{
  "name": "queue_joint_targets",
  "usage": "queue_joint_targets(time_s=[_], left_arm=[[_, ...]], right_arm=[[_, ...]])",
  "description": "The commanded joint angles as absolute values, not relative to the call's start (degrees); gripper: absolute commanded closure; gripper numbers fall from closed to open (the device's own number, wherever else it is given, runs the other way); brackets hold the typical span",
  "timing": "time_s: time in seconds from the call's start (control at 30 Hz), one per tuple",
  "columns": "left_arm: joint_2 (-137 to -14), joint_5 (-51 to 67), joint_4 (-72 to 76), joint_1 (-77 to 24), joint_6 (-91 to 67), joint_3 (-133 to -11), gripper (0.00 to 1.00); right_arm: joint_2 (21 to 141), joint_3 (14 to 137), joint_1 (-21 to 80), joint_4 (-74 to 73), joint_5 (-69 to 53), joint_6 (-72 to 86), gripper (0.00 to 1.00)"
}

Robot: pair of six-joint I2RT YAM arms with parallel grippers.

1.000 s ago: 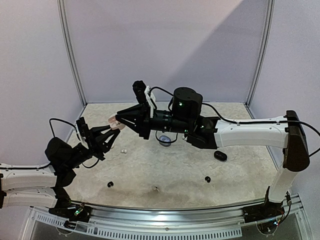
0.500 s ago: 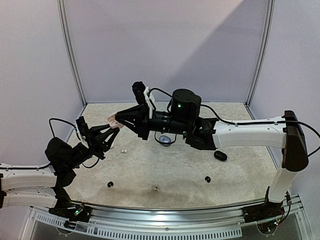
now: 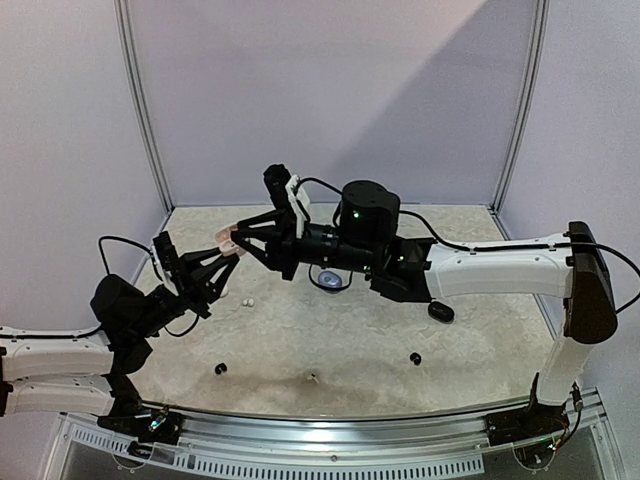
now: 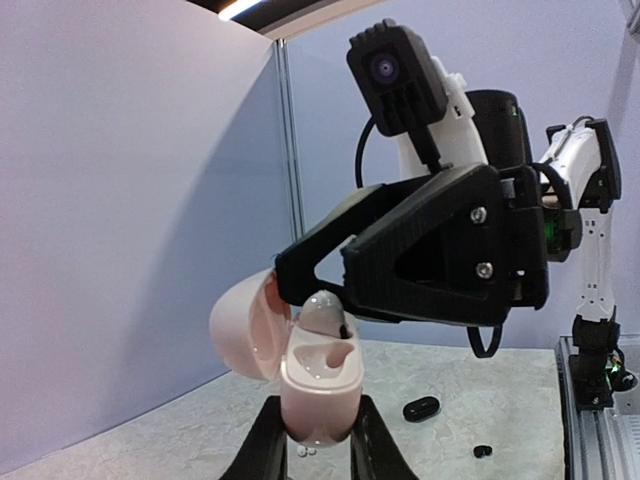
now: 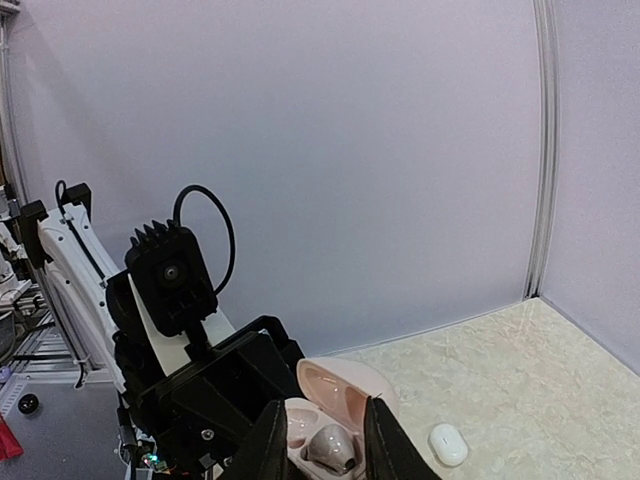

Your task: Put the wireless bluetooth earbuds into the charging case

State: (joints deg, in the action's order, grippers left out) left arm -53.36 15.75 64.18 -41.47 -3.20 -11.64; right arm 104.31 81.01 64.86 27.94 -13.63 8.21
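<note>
My left gripper is shut on a pink charging case and holds it upright above the table with its lid swung open. My right gripper reaches in from the right and is opening around a greyish earbud. The bud sits partly in the case's far slot; the near slot is empty. In the right wrist view the bud lies between my fingers, in front of the open lid. Loose buds lie on the table: two white, two black.
A black case lies right of centre, also in the left wrist view. A small pale bud lies near the front edge. A bluish case shows under my right arm. A white case lies left of centre.
My right gripper has edged left with the greyish earbud, closer onto the pink case. My left gripper has stayed nearly still with the case.
</note>
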Motion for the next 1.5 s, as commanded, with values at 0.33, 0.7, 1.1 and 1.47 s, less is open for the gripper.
queue_joint_targets(time_s=[0.33, 0.7, 1.1, 1.47], left_arm=[[-51.33, 10.45, 58.08, -42.65, -7.71, -12.79, 1.00], [-49.99, 5.94, 53.27, -42.63, -7.50, -13.24, 1.00], [-44.74, 2.81, 50.36, -41.24, -6.03, -12.44, 1.00], [-44.32, 3.24, 51.53, -41.04, -6.78, -11.69, 1.00]], right_arm=[[95.43, 91.95, 64.81, 2.24, -10.17, 5.43, 0.52], [102.45, 107.93, 64.20, -47.76, 16.73, 19.44, 0.41], [121.98, 109.13, 69.20, -57.52, 2.66, 18.42, 0.42], [128.68, 107.55, 71.53, -53.57, -4.48, 20.47, 0.50]])
